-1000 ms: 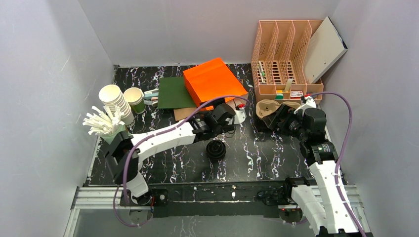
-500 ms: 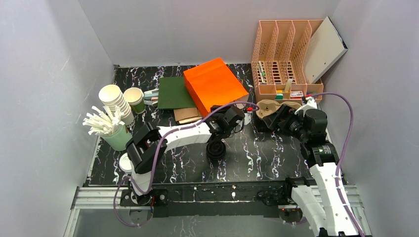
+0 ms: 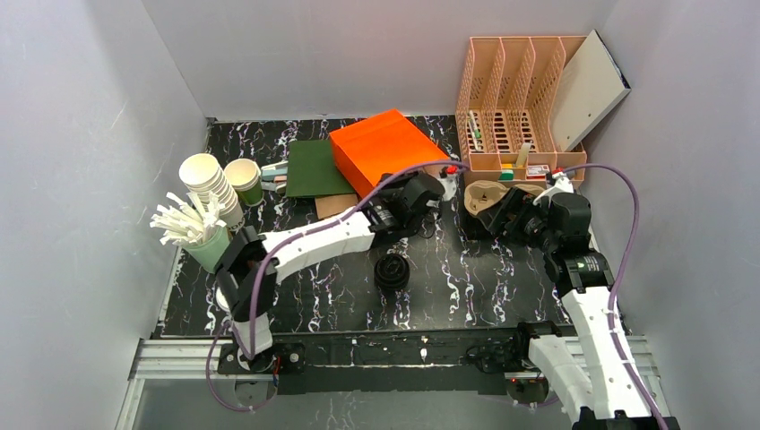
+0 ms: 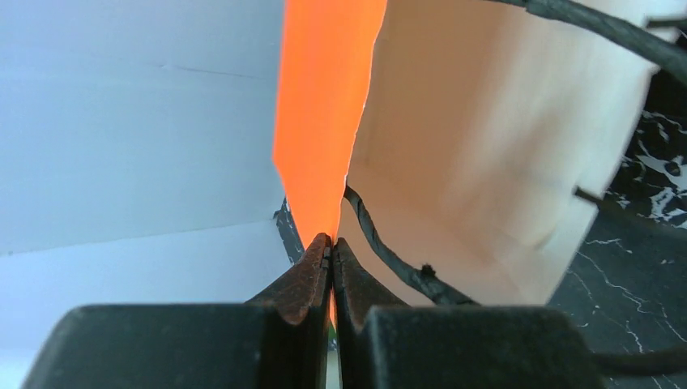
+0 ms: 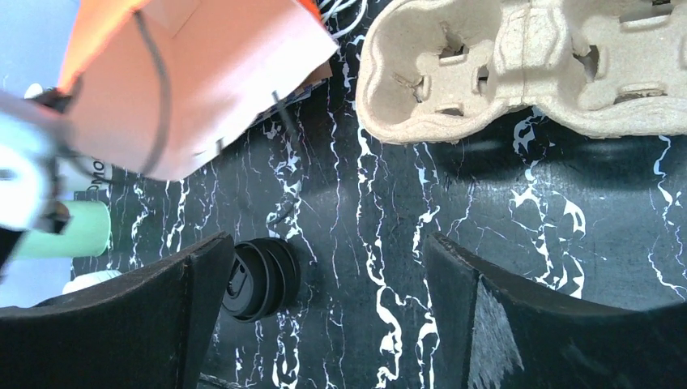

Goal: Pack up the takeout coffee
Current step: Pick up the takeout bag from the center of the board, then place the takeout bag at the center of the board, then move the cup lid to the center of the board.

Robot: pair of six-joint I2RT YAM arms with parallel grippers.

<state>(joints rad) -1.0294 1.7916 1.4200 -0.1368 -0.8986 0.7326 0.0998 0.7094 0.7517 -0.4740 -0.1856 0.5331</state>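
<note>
At my far left a mint cup (image 3: 211, 252) holds a bunch of white sticks (image 3: 188, 220). Behind it stand the stack of white paper cups (image 3: 206, 182) and a lidless green cup (image 3: 245, 182), cream inside. Next lies a dark green flat sheet (image 3: 312, 168). The orange paper bag (image 3: 384, 150) overlaps its right edge; the bag is pale inside with black cord handles, and I cannot tell what is in it.

The takeout coffee (image 3: 392, 270), dark under its black lid, sits on the black marbled table (image 3: 466, 291) in front of the bag and apart from it. It stands upright.

To the right is a pulp cup carrier (image 3: 488, 194) with its wells facing up. Behind that stands a peach file rack (image 3: 513, 90) with small items in its lower slots, and a white board (image 3: 587, 90) leans against it.

The left wall (image 3: 90, 161) runs close beside the cups, and the right wall (image 3: 690, 197) is near my right arm. Bare marble shows all around the coffee and between it and the carrier.

My left hand (image 4: 330, 250) is clenched on the orange bag's rim: the fingers (image 4: 301, 279) meet, with a sliver of orange pinched between them. My right hand (image 5: 324, 243) hangs near the carrier, spread wide and grasping nothing. Only tabletop shows between its fingers, with the coffee just inside the left one.
</note>
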